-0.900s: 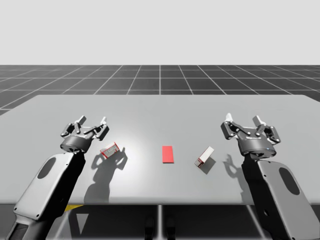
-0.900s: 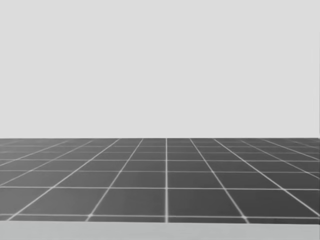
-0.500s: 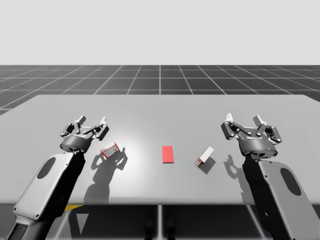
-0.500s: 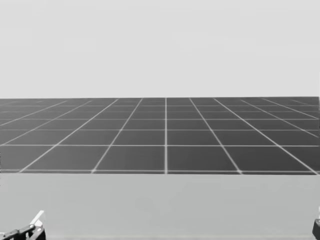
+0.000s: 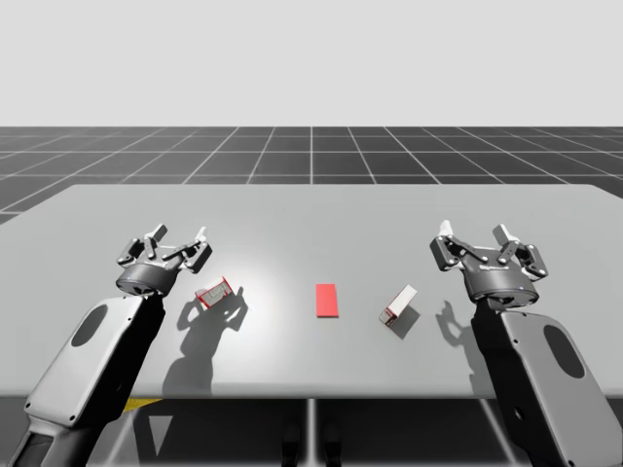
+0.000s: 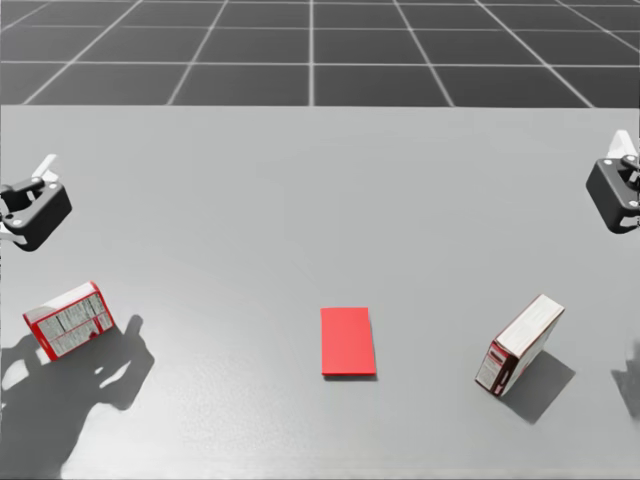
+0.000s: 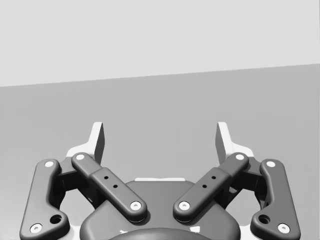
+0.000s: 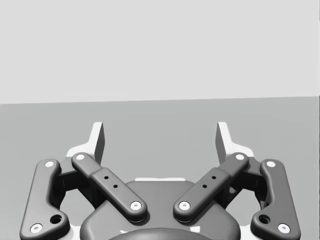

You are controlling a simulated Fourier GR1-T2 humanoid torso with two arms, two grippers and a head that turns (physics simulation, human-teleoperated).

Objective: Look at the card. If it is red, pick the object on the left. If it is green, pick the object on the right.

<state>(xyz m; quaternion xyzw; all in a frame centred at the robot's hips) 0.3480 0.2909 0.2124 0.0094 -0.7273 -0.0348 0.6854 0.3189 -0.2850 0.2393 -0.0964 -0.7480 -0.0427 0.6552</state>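
Note:
A red card [image 5: 327, 300] [image 6: 347, 340] lies flat at the middle of the grey table [image 5: 311, 219]. Left of it sits a small red-and-white box [image 5: 213, 291] [image 6: 69, 320], tilted on the surface. Right of the card stands a white box with a red end [image 5: 398, 305] [image 6: 519, 343]. My left gripper [image 5: 180, 238] [image 6: 25, 200] [image 7: 160, 137] hovers open just left of and behind the red-and-white box, holding nothing. Off to the right of the white box, my right gripper [image 5: 474, 233] [image 6: 620, 185] [image 8: 160, 137] is open as well, with nothing between its fingers.
The table's far edge [image 6: 310, 105] meets a dark gridded floor [image 5: 311, 156]. Bare tabletop stretches ahead of both grippers and between the boxes and the card.
My head has turned downward, so the table, the card and both boxes have come into the head view. Neither arm nor any object has moved.

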